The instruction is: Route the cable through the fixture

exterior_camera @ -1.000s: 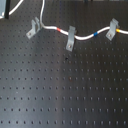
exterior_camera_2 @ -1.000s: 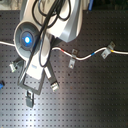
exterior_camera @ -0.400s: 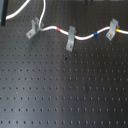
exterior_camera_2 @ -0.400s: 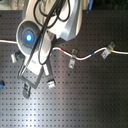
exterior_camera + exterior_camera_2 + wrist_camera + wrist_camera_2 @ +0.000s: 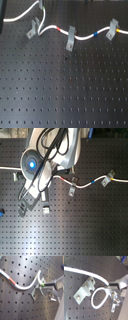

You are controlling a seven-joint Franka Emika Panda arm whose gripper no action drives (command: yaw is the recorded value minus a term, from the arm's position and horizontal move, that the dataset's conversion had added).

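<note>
The white cable [image 5: 85,38] runs through the middle fixture [image 5: 71,39] and the right fixture [image 5: 114,28] in the first exterior view, with red, blue and yellow bands along it. At the left fixture [image 5: 33,28] it loops upward toward the picture's top edge. In the second wrist view my gripper [image 5: 112,287] is shut on the cable [image 5: 97,304], which curls in a loop beside the left fixture [image 5: 84,291]. In the first wrist view the cable [image 5: 23,286] bends up to the gripper [image 5: 47,286], just above that fixture [image 5: 37,293].
The black perforated board [image 5: 65,90] fills the first exterior view. In the second exterior view the arm's body [image 5: 47,160] with a blue light covers the board's left part. The cable [image 5: 90,182] trails to the second exterior view's right edge past two fixtures.
The arm has shifted slightly in the second exterior view. The cable loop by the left fixture has moved a little with it. The other two fixtures and bands are unchanged.
</note>
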